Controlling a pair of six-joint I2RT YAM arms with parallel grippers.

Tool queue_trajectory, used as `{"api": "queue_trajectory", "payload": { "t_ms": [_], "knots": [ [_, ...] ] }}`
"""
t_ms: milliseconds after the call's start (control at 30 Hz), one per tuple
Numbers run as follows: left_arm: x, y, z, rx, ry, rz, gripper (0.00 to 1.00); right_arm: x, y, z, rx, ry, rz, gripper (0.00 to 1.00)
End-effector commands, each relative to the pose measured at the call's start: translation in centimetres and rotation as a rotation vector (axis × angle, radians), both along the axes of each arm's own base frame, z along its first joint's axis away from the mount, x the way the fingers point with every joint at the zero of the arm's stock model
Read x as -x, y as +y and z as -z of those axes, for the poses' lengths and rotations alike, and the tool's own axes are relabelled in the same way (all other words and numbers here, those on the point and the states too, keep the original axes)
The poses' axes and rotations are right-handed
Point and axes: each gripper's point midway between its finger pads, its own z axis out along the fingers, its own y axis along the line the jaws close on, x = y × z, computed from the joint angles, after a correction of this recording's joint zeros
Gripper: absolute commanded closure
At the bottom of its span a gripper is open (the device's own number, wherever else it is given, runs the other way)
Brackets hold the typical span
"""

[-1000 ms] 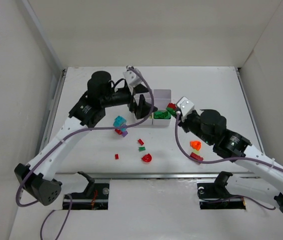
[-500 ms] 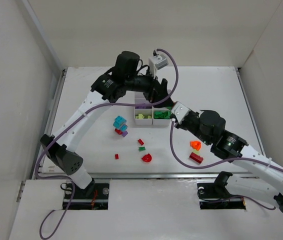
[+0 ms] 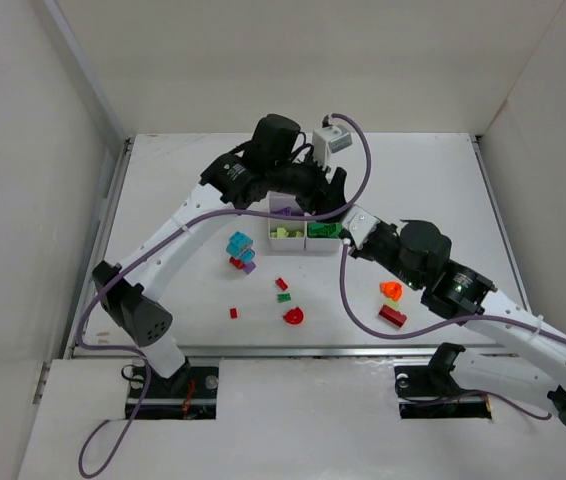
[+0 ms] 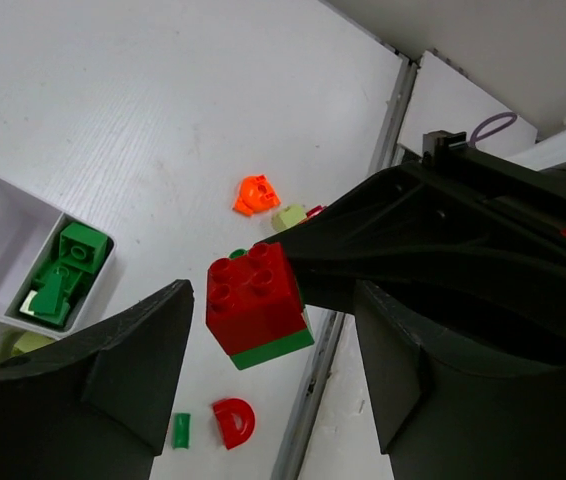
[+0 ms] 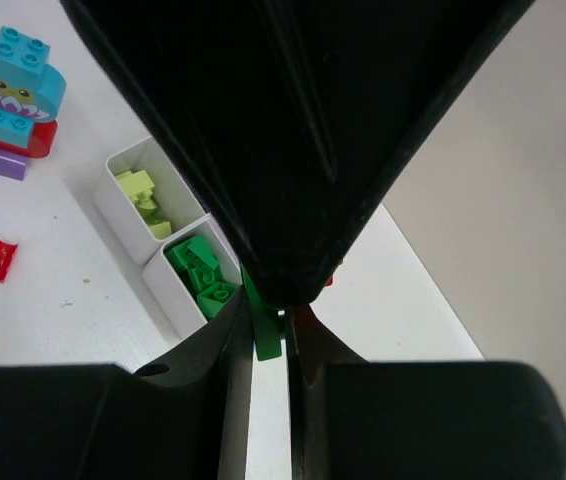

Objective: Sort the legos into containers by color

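A red lego on a thin green plate [image 4: 253,295] hangs above the table, and my right gripper [image 5: 268,330] is shut on the green plate [image 5: 266,338]. My left gripper [image 4: 271,340] reaches over the tray and straddles this lego, its jaws apart on either side without touching it. From above, the left gripper [image 3: 335,200] meets the right gripper [image 3: 346,218] just right of the white containers [image 3: 305,249]. Green legos [image 5: 203,270] fill one compartment and yellow-green ones [image 5: 143,200] the one beside it.
Loose on the table lie a cyan stack [image 3: 239,246], small red pieces [image 3: 281,284], a green bit [image 3: 284,297], a red D shape [image 3: 294,317], an orange piece [image 3: 391,290] and a red brick [image 3: 393,316]. White walls enclose the table.
My left arm moved across the tray to over its right side, and its jaws narrowed around the red lego. The right gripper stayed about where it was, still holding.
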Motion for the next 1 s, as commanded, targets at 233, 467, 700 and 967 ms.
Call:
{"api": "queue_trajectory", "payload": {
  "t_ms": [233,467,700,967],
  "knots": [
    [0.2,-0.1,1.0,-0.016,0.012,0.014,0.68,0.1,0.6,-2.5,-0.072,-0.059,-0.021,1.00],
    [-0.3,-0.1,0.7,-0.002,0.008,0.001,1.00,0.2,0.7,-1.5,-0.057,-0.044,-0.030,1.00],
    [-2.4,0.1,-1.2,0.059,-0.013,-0.054,1.00,1.6,2.8,1.8,-0.019,0.061,-0.157,1.00],
    [-3.6,-0.3,-3.3,0.132,-0.016,-0.066,1.00,2.4,5.0,4.3,-0.014,0.169,-0.246,1.00]
  ]
}}
